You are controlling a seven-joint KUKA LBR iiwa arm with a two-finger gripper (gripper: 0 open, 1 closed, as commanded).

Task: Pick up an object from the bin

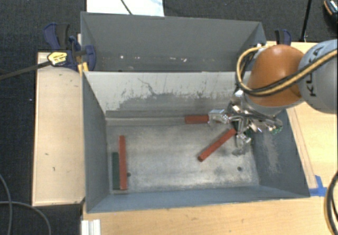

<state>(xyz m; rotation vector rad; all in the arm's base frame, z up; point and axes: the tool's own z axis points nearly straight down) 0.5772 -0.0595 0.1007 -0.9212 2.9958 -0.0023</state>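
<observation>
My gripper is low in the right part of the bin, under the arm's orange dome. A long red stick lies slantwise; its upper right end sits between my fingers, which are open around it, and its lower left end points down to the bin floor. A shorter red block lies along the back wall, just left of the gripper and apart from it.
By the bin's left wall, a long red stick and a dark green stick lie side by side. The arm and its cables cover the bin's right rear corner.
</observation>
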